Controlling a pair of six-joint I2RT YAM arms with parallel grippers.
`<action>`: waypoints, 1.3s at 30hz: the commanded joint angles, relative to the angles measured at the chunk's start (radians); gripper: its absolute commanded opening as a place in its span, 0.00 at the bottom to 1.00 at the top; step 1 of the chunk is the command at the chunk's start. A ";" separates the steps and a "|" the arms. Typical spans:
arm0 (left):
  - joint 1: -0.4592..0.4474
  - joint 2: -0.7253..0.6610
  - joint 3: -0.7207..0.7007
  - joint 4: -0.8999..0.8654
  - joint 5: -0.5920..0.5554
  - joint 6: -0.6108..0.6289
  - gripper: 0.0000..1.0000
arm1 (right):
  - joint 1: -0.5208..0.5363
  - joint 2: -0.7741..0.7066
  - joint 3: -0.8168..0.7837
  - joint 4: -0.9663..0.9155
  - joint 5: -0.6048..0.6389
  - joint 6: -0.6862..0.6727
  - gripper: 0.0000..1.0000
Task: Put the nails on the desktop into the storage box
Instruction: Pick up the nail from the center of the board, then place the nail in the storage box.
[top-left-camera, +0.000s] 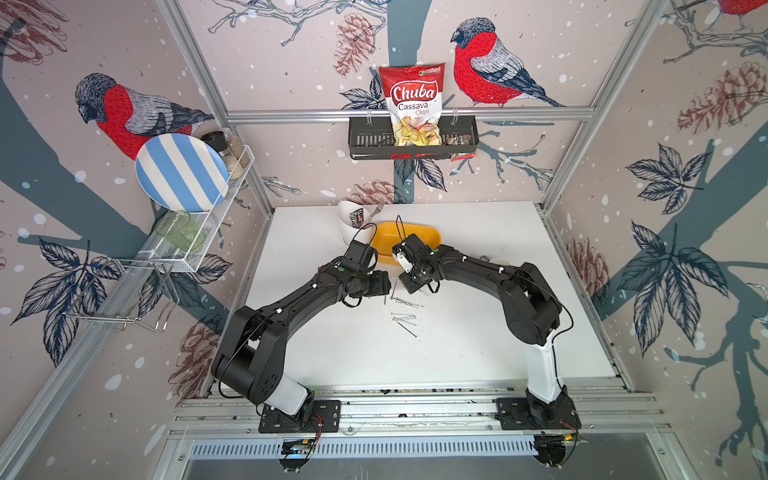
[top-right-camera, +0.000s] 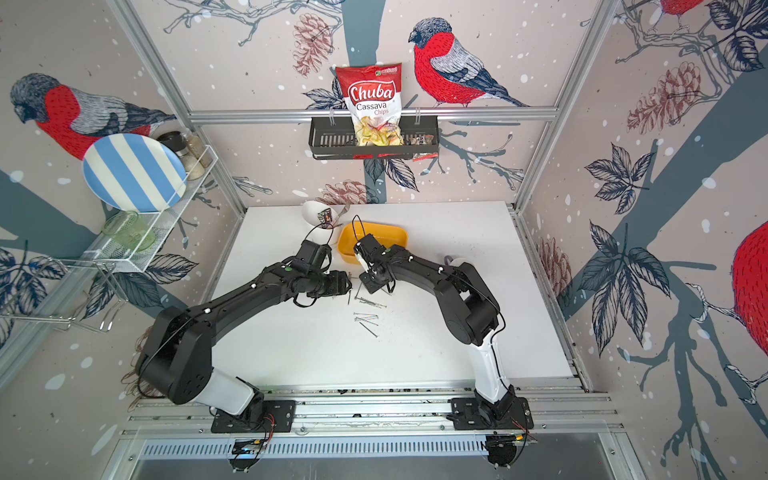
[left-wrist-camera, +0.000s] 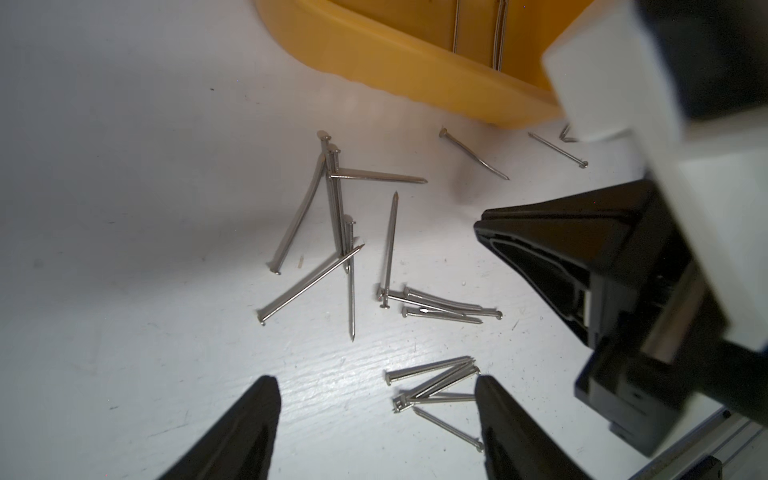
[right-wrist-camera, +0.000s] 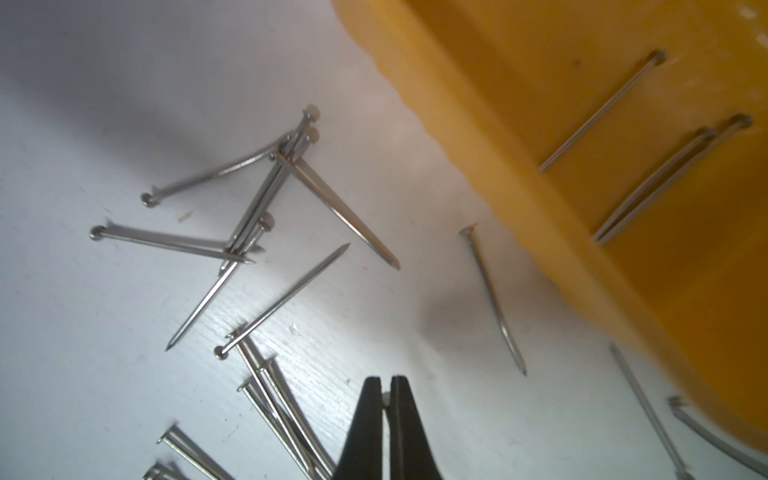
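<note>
Looking past the right gripper (right-wrist-camera: 386, 380), we see its two black fingers clenched almost flush. A tiny pale speck sits between them, too small for us to call a nail. The left gripper (left-wrist-camera: 374, 380) stands released, its fingers spread wide above the surface and grasping nothing. In both top views the wrists cover the fingertips, so only the wrist cameras show them.

Between the two claws lie the long, thin silver metal nails (left-wrist-camera: 345, 232) (right-wrist-camera: 257, 199), loose on the flat white rectangular desktop (top-left-camera: 478, 332) (top-right-camera: 415, 353). They lie in crossed bunches, with small flat heads and sharp tips, and at least one shaft is bent. Several run out of the right wrist picture at its edges, so we cannot count them. In the top views they show only as a thin scatter (top-left-camera: 405, 318) (top-right-camera: 366, 319), the farthest ones tucked under the arms.

Just beyond them on the far side stands the shallow yellow plastic storage box (left-wrist-camera: 415, 70) (right-wrist-camera: 478, 137) (top-left-camera: 428, 237) (top-right-camera: 390, 237). The right wrist hides part of its near wall from above. Three nails already rest on its floor, and three lie on the desktop close to its wall.

A tall white cup (top-left-camera: 349, 220) stands just beside the box's left end. Broad bare desktop runs near and right of the nails to the aluminium rails (top-left-camera: 415, 399).
</note>
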 joint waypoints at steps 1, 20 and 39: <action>0.004 0.017 0.021 0.015 0.009 -0.009 0.77 | -0.021 -0.036 0.030 -0.051 -0.039 0.013 0.06; 0.004 0.097 0.053 0.049 0.012 -0.040 0.77 | -0.327 -0.040 0.212 0.074 -0.431 0.435 0.06; 0.007 0.189 0.144 -0.030 0.018 0.018 0.78 | -0.380 0.161 0.207 0.341 -0.413 0.761 0.07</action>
